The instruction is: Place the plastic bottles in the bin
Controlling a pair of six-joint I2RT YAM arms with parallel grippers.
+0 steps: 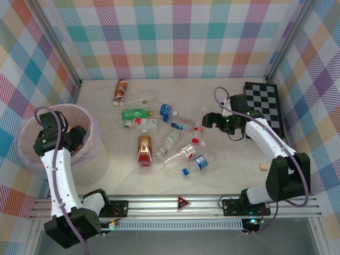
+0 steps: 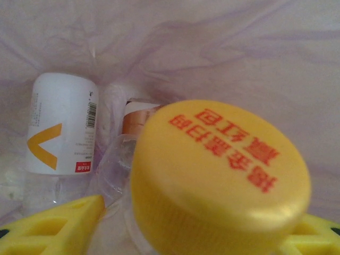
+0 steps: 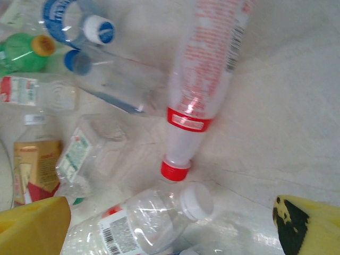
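While left gripper (image 1: 79,139) hung inside bin (image 1: 98,159) rim, fingers (image 2: 53,226) clenched yellow-capped bottle (image 2: 220,175); white-labelled bottle (image 2: 61,125) stood against bin wall beyond. Right gripper (image 1: 206,121) spread wide, released, above red-capped bottle (image 3: 204,79). Other bottles, green bottle (image 1: 135,113) among them, crowded table (image 1: 239,175) centre. Bare strip ran along near edge; checkerboard (image 1: 268,106) lay by right wall.

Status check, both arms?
Left gripper shut on yellow-capped bottle, inside bin. Right gripper open above red-capped bottle on table. Nothing in the way.
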